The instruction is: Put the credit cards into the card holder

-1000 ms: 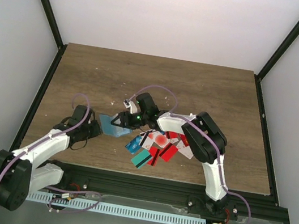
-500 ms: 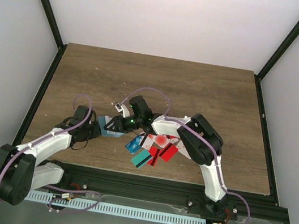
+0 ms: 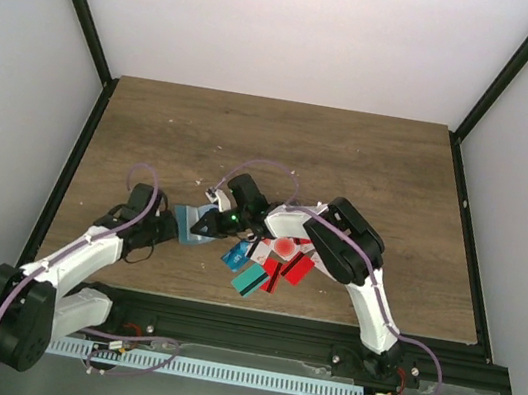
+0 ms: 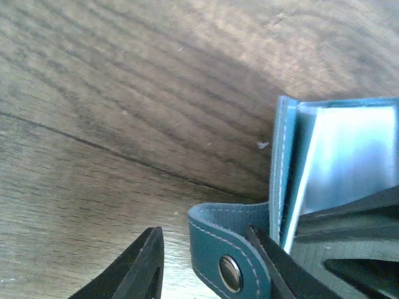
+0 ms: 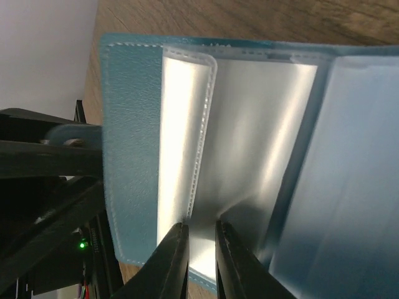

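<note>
The teal-blue card holder lies open on the wood between my two grippers. Its clear grey sleeves fill the right wrist view. My right gripper has closed to a narrow gap, pinching a sleeve leaf at the holder's near edge. My left gripper stands open around the holder's snap strap, which rests against its right finger. The credit cards lie in a loose pile right of the holder: red ones, a teal-green one, a blue one and a white one with a red circle.
The right arm arches over the back of the card pile. The table's front rail runs just below the cards. Black frame posts border the left and right sides.
My left gripper was shut on the strap and has opened. My right gripper moved left onto the holder's sleeves and closed down.
</note>
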Controlling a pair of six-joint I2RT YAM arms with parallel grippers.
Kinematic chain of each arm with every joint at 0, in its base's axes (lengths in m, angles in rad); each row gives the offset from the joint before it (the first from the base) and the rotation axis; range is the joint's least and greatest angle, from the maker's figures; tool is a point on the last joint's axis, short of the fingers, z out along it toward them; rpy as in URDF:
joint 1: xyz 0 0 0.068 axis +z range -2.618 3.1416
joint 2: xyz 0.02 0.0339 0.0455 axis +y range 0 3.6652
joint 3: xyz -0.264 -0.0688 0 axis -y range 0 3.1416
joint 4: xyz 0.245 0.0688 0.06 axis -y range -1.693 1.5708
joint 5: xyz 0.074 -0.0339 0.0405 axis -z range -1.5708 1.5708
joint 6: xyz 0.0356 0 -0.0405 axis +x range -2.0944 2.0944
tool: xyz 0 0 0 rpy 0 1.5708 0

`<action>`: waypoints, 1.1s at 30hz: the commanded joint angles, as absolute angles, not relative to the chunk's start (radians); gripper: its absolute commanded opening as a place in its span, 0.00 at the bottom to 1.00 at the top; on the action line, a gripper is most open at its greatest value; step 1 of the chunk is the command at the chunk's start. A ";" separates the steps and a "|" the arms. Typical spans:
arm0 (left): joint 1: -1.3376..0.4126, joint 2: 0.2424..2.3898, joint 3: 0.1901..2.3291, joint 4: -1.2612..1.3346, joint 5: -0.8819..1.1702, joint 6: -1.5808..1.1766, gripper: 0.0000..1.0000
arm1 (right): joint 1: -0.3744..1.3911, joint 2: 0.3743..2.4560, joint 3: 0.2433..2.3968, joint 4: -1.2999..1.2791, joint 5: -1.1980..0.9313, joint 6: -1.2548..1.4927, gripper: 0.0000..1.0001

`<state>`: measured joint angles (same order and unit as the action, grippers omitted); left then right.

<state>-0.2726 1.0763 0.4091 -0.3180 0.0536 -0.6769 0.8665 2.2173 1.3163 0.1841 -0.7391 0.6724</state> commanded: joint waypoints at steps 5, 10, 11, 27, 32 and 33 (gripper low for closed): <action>-0.285 0.948 0.579 -0.441 -0.019 -0.665 0.55 | 0.855 2.249 1.326 0.149 -0.713 0.647 0.15; -0.285 0.954 0.595 -0.371 0.023 -0.647 0.56 | 0.853 2.241 1.319 0.147 -0.716 0.639 0.16; -0.285 0.977 0.591 -0.345 0.050 -0.646 0.54 | 0.852 2.238 1.317 0.148 -0.715 0.638 0.16; -0.286 1.421 0.566 -0.013 0.407 -0.595 0.37 | 0.813 2.129 1.208 0.217 -0.750 0.642 0.18; -0.287 1.462 0.568 -0.029 0.385 -0.570 0.37 | 0.805 2.066 1.200 0.188 -0.752 0.625 0.20; -0.288 1.463 0.569 -0.037 0.377 -0.565 0.37 | 0.803 2.042 1.194 0.174 -0.743 0.618 0.21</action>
